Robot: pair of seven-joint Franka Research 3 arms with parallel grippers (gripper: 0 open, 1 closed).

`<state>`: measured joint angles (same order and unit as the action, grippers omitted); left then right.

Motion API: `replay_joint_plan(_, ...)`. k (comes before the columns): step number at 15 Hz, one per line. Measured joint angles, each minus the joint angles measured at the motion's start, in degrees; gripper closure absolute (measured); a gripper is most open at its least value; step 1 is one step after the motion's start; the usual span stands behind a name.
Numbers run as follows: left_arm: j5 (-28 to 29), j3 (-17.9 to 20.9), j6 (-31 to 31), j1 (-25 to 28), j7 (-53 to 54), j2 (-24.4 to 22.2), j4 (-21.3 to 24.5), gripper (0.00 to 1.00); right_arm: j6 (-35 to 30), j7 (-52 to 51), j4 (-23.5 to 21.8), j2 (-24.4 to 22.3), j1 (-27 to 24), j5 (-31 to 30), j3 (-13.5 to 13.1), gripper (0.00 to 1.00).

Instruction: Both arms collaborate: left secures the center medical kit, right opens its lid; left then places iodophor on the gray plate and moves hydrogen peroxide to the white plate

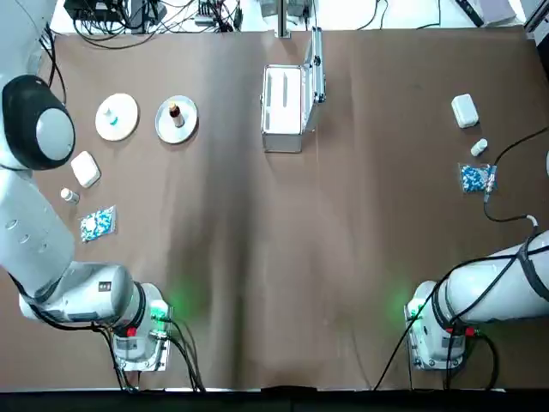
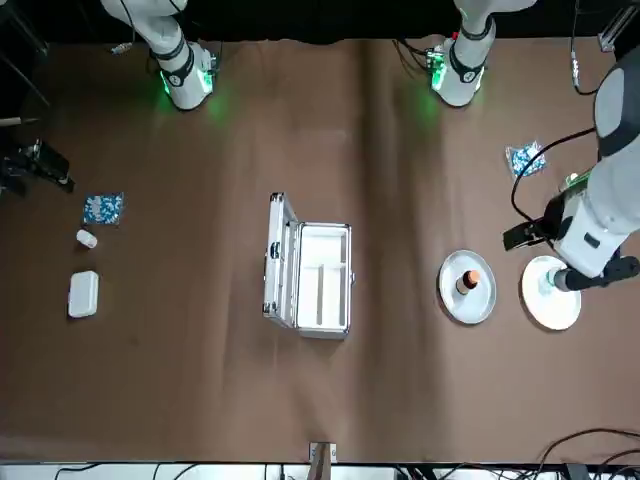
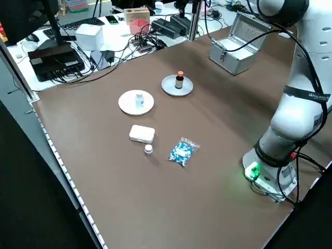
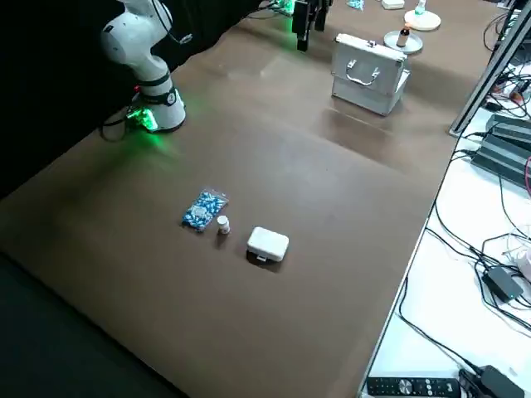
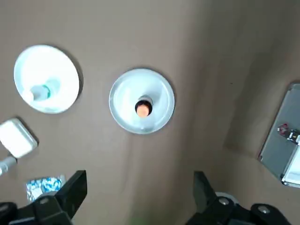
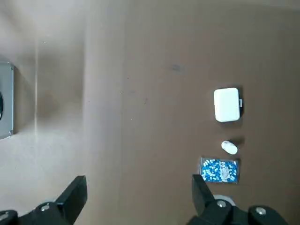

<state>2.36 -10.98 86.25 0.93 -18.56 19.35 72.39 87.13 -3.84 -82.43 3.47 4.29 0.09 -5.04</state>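
The medical kit [image 1: 285,110] stands at the table's far centre with its lid [image 1: 317,67] raised upright. The iodophor [image 1: 175,112], a brown bottle with an orange top, stands on the gray plate [image 1: 190,129] left of the kit. The pale hydrogen peroxide [image 1: 110,118] stands on the white plate [image 1: 128,106] farther left. My left gripper [image 5: 139,192] hangs open and empty high above the table, near side of both plates. My right gripper [image 6: 138,194] is also open and empty, raised over the right half of the table, away from the kit.
On the left lie a small white box [image 1: 85,168], a vial [image 1: 69,196] and a blue pill bag [image 1: 97,223]. A like white box [image 1: 464,110], vial [image 1: 479,148] and blue bag [image 1: 474,178] lie on the right. Cables run along the far edge.
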Motion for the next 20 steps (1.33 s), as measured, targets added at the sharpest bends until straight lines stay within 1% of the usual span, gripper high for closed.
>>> replay_joint_plan(3,0.0,0.0,1.1,-0.1,3.4,-2.8,0.8,0.00,0.4,0.0,0.0,0.0,0.1,0.1,0.2,0.01)
replay_joint_plan(5,0.0,0.0,2.5,-0.2,4.1,-5.1,3.0,0.00,0.8,0.1,0.0,0.0,0.1,0.1,0.3,0.01)
replay_joint_plan(7,0.0,0.0,4.5,-0.3,4.6,-8.1,6.7,0.00,2.3,0.2,0.0,0.0,0.1,0.5,0.3,0.01)
replay_joint_plan(8,0.0,0.1,5.6,-0.2,6.5,-11.4,10.7,0.00,3.1,0.3,0.0,0.0,0.1,1.1,0.3,0.01)
replay_joint_plan(11,0.0,0.3,6.3,-0.1,7.8,-14.8,14.3,0.00,3.1,0.4,0.0,0.0,-0.1,1.1,0.1,0.01)
replay_joint_plan(13,0.0,0.4,6.5,-0.1,8.0,-15.5,15.0,0.00,3.1,0.4,-0.1,0.0,-0.1,1.1,0.0,0.01)
replay_joint_plan(20,0.0,0.6,7.1,0.0,8.0,-15.5,15.1,0.00,3.0,0.4,-0.1,0.0,-0.8,1.2,-0.2,0.01)
